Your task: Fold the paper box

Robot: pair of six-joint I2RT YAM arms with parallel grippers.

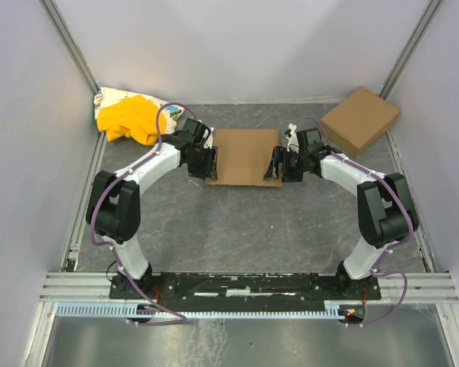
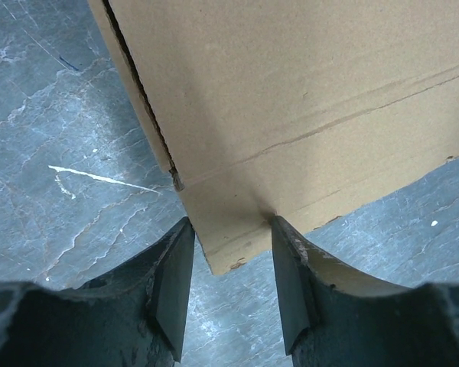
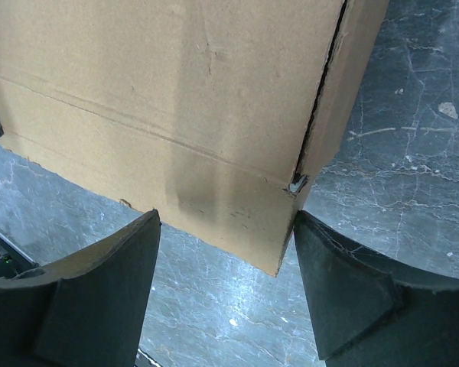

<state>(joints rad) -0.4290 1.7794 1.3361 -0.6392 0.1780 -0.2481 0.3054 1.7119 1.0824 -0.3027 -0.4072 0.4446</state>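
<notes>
DESK: What does the picture show?

PHOTOGRAPHER: Two robot arms flank the paper box (image 1: 245,153), which lies flat mid-table (image 1: 237,229) between them. The left gripper (image 1: 205,170) is at its near left corner and the right gripper (image 1: 275,167) at its near right corner.

DESK: Are they holding it?

PHOTOGRAPHER: The right one is not. Its fingers (image 3: 122,260) stand wide apart astride the corner, with one tip at the cardboard and bare stone showing beside the other. The left one's fingers (image 2: 176,267) sit closer, each tip at an edge of the corner. Whether they are pinching it, I cannot tell.

DESK: Which step is this?

PHOTOGRAPHER: It looks like a late one. The lid lies down and a dark seam runs along each side wall, so my guess is they are squaring or tucking the near edge. The next move calls for both sides acting evenly, with light pressure, so the thin board does not buckle or skew.

DESK: How does it lie?

PHOTOGRAPHER: Broad face up, edges square to the table, creased near edge toward the arm bases. From above it looks nearly square. If anything, the long axis runs left to right, from arm to arm.

DESK: Anything else in the frame?

PHOTOGRAPHER: A second brown box (image 1: 359,118) at the far right and a yellow cloth bundle (image 1: 130,118) at the far left, both well apart from it
</notes>
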